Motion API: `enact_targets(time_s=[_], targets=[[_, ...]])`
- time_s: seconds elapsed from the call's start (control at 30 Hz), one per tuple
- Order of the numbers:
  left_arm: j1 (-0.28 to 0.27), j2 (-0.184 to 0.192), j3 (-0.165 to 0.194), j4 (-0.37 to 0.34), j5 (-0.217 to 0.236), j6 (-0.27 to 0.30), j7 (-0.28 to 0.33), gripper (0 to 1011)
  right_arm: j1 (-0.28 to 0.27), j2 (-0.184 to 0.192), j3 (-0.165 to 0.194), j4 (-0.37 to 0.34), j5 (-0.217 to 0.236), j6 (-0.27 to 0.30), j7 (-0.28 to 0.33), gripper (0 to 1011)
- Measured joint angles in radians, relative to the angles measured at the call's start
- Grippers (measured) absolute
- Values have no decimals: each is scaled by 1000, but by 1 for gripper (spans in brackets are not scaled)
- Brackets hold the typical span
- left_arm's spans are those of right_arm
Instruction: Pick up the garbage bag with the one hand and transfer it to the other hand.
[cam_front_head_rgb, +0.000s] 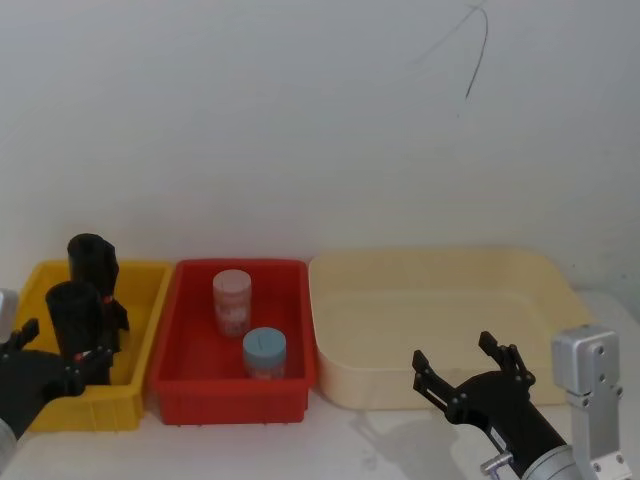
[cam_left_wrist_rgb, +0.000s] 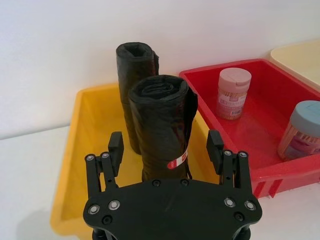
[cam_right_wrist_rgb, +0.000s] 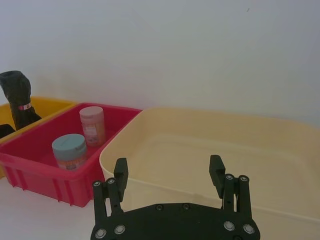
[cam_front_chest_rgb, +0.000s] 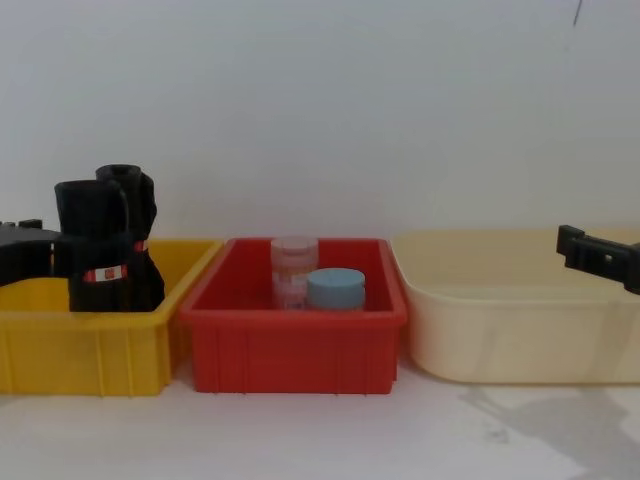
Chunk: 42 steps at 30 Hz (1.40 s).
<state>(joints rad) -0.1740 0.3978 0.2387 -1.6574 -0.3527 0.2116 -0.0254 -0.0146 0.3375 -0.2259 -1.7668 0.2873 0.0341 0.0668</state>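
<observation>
The left gripper (cam_left_wrist_rgb: 165, 143) has its jaws released. The garbage bag (cam_left_wrist_rgb: 162, 125), a straight black plastic roll with a red-and-white band, stands in the yellow plastic bin (cam_left_wrist_rgb: 87, 130), just ahead of the gap between the jaws. An off-centre close could topple it against the wrinkled black roll (cam_left_wrist_rgb: 135, 65) behind. The right gripper (cam_right_wrist_rgb: 168, 167) hangs spread, with the cream tray (cam_right_wrist_rgb: 210, 145) just beyond its jaws.

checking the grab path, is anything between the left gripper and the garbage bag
Nothing visible does. The left gripper is open and faces the garbage bag directly in the yellow bin; the other black roll stands behind it, out of the path. The right gripper hangs by the cream tub.
</observation>
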Motion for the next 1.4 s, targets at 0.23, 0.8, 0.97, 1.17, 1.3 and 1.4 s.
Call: enact_targets(time_s=[0.23, 0.8, 0.97, 1.17, 1.3, 1.4], targets=[[-32, -8, 15, 35, 20, 0, -13, 1000, 0, 0, 0, 0, 0, 0, 0, 1000], [-86, -20, 40, 95, 61, -17, -42, 1000, 0, 0, 0, 0, 0, 0, 0, 1000], [-94, -23, 42, 105, 67, -19, -46, 984, 0, 0, 0, 0, 0, 0, 0, 1000], [-101, -25, 44, 112, 70, -21, -50, 847, 0, 0, 0, 0, 0, 0, 0, 1000], [-103, -26, 45, 115, 72, -22, -51, 740, 0, 0, 0, 0, 0, 0, 0, 1000], [-105, -27, 45, 117, 73, -22, -52, 645, 0, 0, 0, 0, 0, 0, 0, 1000]])
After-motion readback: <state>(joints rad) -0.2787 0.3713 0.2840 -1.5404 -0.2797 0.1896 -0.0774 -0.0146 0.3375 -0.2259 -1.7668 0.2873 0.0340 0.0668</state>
